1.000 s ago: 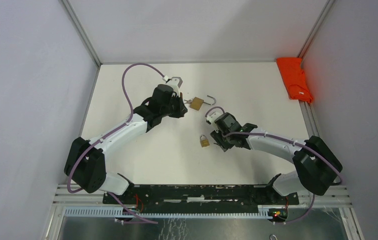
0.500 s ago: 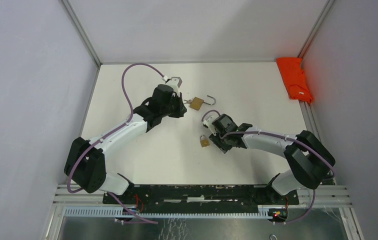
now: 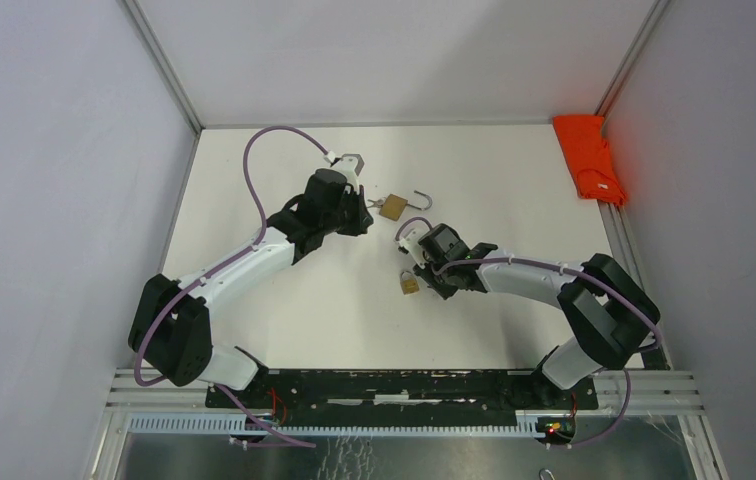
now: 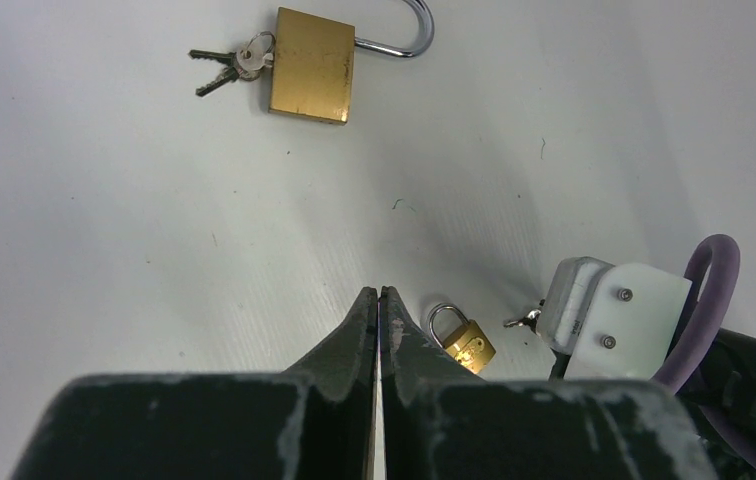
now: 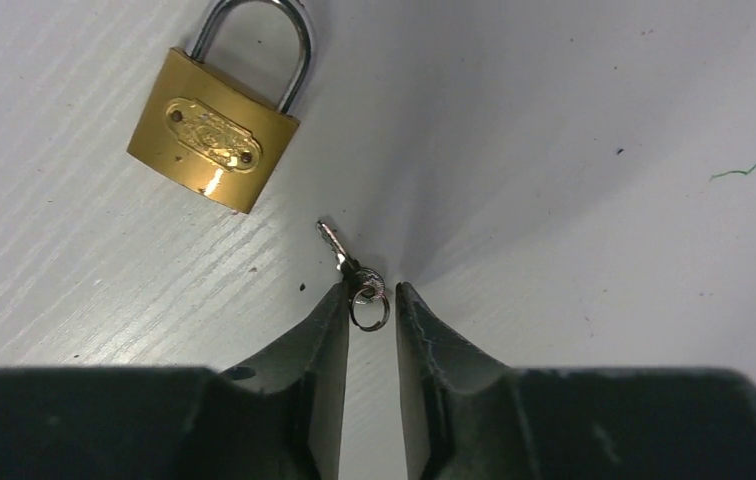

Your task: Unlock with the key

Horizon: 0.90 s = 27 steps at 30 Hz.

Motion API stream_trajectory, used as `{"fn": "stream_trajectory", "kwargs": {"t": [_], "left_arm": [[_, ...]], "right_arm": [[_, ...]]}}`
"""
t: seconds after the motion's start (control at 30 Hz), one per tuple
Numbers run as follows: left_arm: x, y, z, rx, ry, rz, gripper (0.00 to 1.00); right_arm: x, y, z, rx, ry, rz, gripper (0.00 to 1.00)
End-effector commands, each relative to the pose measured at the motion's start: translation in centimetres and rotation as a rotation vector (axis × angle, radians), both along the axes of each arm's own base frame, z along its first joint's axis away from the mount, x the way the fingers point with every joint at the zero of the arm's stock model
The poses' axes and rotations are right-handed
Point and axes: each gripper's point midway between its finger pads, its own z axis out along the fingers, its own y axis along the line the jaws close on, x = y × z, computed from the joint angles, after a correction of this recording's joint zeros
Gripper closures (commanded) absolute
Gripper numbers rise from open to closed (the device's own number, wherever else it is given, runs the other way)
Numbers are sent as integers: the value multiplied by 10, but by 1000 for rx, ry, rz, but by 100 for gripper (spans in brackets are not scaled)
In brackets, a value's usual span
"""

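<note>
Both bent inward: left arm (image 3: 244,258), fingers (image 4: 359,330) clenched; right arm (image 3: 529,277), fingers (image 5: 324,340) parted astride key (image 5: 339,250).

Crumpled orange cloth (image 3: 588,158) at the far right edge of the white table (image 3: 494,170), near its corner
</note>
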Motion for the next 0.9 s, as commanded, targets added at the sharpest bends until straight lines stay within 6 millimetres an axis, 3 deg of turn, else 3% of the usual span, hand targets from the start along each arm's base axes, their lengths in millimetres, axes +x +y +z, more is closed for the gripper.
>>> {"fn": "stream_trajectory", "kwargs": {"t": [0.0, 0.37, 0.87], "left_arm": [[4, 0, 18, 6, -64, -14, 93], [3, -2, 19, -6, -60, -24, 93], [1, -14, 12, -37, -39, -73, 98]], "right_arm": [[-5, 2, -6, -10, 33, 26, 74], [-12, -8, -10, -20, 42, -17, 80], [6, -12, 19, -7, -83, -65, 100]]}}
